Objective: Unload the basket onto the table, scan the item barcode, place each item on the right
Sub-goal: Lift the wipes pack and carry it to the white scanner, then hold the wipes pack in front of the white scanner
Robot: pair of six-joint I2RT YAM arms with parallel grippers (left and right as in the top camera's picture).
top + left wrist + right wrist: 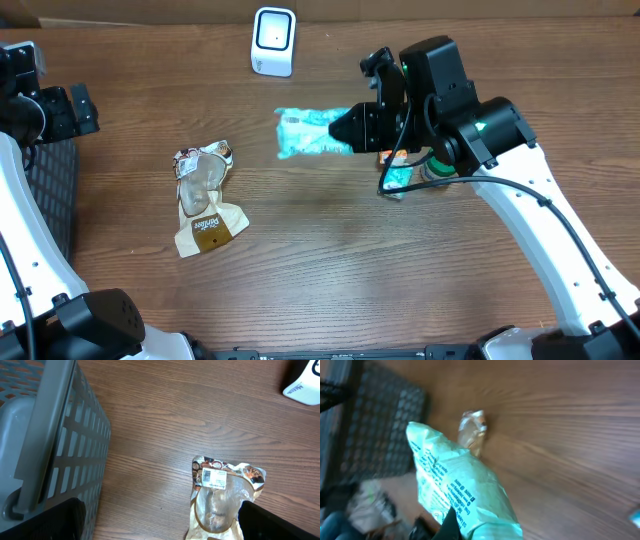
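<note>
My right gripper (350, 128) is shut on one end of a teal plastic packet (303, 133) and holds it flat above the table, pointing left. The white barcode scanner (273, 41) stands at the back, up and to the left of the packet. In the right wrist view the teal packet (455, 485) fills the foreground with printed text facing the camera, clamped in my right gripper (465, 530). No barcode shows on it. My left gripper (160, 530) is open at the far left, with nothing between its fingers.
A gold and clear packet (205, 195) with a white barcode label (214, 477) lies on the table left of centre. A grey slatted basket (50, 435) stands at the left edge. More small items (405, 168) lie under my right arm.
</note>
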